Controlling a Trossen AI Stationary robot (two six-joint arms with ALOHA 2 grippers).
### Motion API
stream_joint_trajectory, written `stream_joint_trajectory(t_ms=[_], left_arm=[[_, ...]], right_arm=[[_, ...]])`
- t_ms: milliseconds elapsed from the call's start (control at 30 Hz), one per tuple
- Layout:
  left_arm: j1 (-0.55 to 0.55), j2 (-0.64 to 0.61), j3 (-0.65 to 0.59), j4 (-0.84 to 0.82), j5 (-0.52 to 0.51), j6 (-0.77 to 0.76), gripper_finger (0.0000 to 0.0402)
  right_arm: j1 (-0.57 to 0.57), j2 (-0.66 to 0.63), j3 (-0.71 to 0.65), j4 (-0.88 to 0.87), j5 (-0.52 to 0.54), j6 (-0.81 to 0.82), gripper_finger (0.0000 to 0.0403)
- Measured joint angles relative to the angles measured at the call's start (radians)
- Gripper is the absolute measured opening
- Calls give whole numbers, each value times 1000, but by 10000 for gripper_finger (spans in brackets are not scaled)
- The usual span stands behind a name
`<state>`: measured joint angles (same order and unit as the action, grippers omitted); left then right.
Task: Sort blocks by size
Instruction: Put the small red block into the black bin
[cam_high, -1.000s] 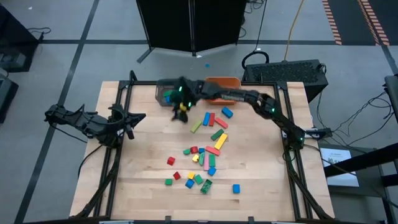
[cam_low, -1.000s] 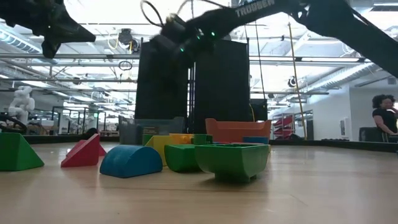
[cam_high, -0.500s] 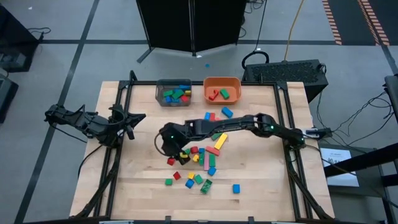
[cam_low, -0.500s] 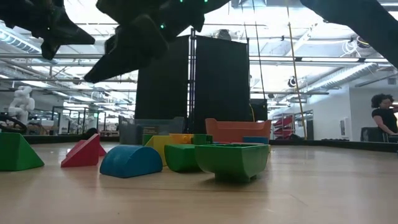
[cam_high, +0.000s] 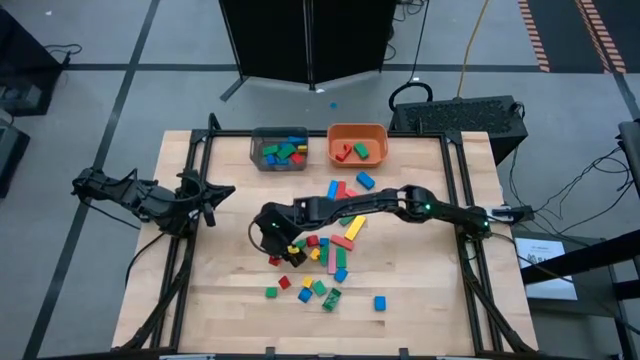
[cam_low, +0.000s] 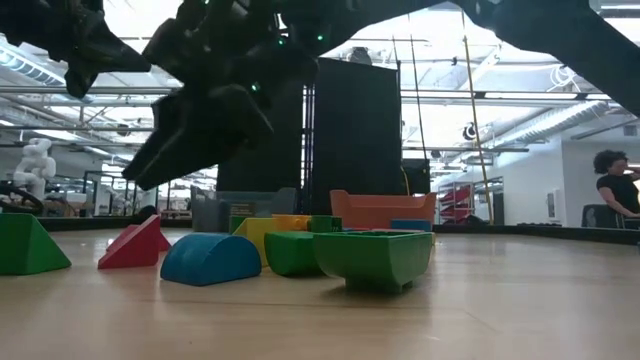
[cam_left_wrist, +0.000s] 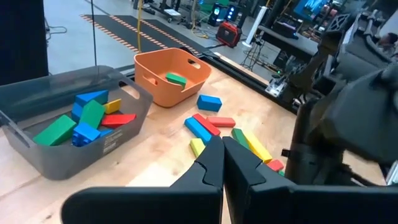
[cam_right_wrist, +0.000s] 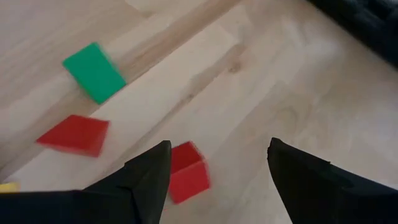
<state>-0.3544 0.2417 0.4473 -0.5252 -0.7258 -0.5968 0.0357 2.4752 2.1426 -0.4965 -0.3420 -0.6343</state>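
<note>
Many small coloured blocks (cam_high: 325, 250) lie scattered on the middle of the wooden table. My right gripper (cam_high: 277, 243) is open and empty over the left end of the scatter. In the right wrist view (cam_right_wrist: 217, 146) a small red cube (cam_right_wrist: 188, 179) lies on the wood just below its left finger, with a flat red block (cam_right_wrist: 73, 135) and a green block (cam_right_wrist: 94, 71) farther off. My left gripper (cam_high: 214, 192) is shut and empty at the table's left side; it also shows in the left wrist view (cam_left_wrist: 222, 158).
A grey bin (cam_high: 279, 150) holding several blocks and an orange bin (cam_high: 357, 143) holding a few stand side by side at the table's far edge. In the low view a person (cam_low: 615, 190) stands in the room at the far right. Bare wood lies along the near edge.
My right gripper has swung from beside the grey bin at the far edge toward the near edge and down, and now hangs low over the left end of the scattered blocks. Most of the travel came in the first half second; since then it has only sunk slightly.
</note>
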Motion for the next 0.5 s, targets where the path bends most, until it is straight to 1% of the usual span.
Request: stream_joint_trajectory(t_ms=[100,500], left_arm=[[0,0,0,-4,3,0,0],[0,0,0,-11,4,0,0]], right_arm=[[5,12,2,9,-5,-39,254],[12,61,1,13,-6,-77,254]])
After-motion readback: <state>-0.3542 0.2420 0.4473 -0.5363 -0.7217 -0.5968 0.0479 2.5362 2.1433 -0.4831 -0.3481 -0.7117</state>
